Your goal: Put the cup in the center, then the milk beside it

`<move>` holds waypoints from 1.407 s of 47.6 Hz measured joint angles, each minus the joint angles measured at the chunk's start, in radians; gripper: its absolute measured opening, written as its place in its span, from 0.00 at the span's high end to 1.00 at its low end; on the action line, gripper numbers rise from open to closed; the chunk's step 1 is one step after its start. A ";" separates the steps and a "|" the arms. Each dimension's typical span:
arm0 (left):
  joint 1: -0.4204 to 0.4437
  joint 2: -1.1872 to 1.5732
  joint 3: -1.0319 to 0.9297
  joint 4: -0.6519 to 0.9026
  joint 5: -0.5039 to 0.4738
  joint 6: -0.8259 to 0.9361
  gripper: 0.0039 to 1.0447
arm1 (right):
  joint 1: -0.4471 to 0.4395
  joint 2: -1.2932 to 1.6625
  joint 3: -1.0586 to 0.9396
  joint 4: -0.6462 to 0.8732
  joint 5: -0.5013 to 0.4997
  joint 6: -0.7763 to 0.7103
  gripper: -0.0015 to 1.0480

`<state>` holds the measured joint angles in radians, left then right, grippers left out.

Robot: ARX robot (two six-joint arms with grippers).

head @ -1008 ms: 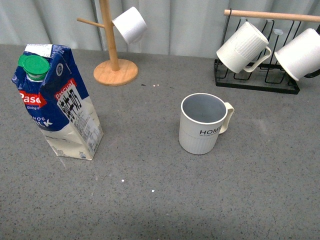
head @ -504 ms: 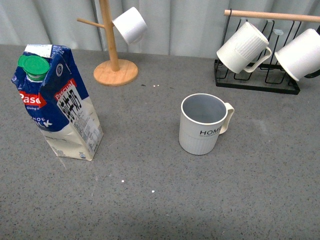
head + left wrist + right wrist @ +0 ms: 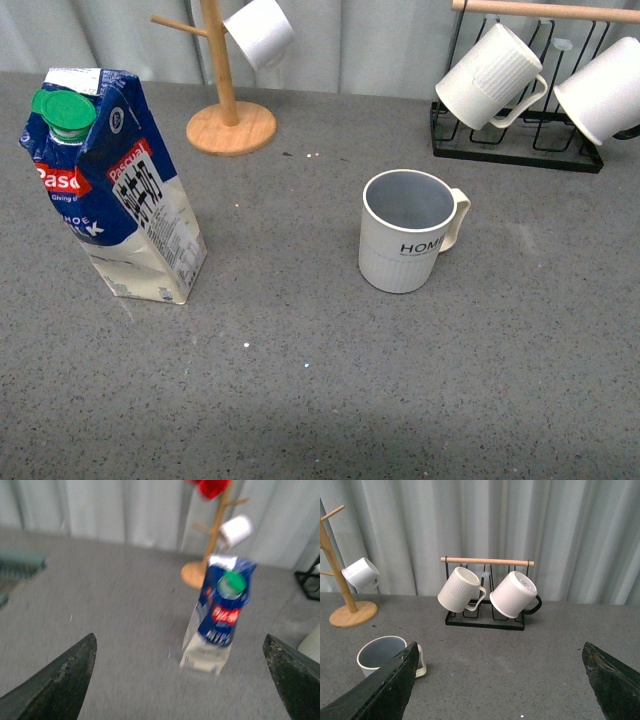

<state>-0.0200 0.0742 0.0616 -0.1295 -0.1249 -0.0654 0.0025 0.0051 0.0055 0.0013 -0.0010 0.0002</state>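
While neither arm shows in the front view, each wrist camera shows its own hand. The left hand [image 3: 178, 636] hangs above the bench [image 3: 300, 400] with its fingers spread wide, holding nothing, and the right hand [image 3: 499, 642] does the same. The cup [image 3: 405, 245] stands upright near the bench's middle, handle at 3 o'clock. The milk [image 3: 110, 190] stands at 9 o'clock from it, well apart.
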 joint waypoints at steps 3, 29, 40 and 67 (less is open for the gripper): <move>0.002 0.059 0.009 -0.027 -0.024 -0.024 0.06 | 0.000 -0.002 0.000 0.000 0.000 0.000 0.09; 0.048 0.897 0.114 0.631 0.173 -0.021 0.06 | 0.000 -0.002 0.000 0.000 0.000 0.000 0.09; 0.020 1.189 0.223 0.718 0.260 0.000 0.06 | 0.000 -0.002 0.000 0.000 0.000 0.000 0.09; -0.014 1.341 0.276 0.744 0.299 0.013 0.06 | 0.000 -0.002 0.000 0.000 0.000 0.000 0.09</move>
<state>-0.0341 1.4151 0.3378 0.6147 0.1738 -0.0528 0.0025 0.0036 0.0055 0.0017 -0.0010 0.0002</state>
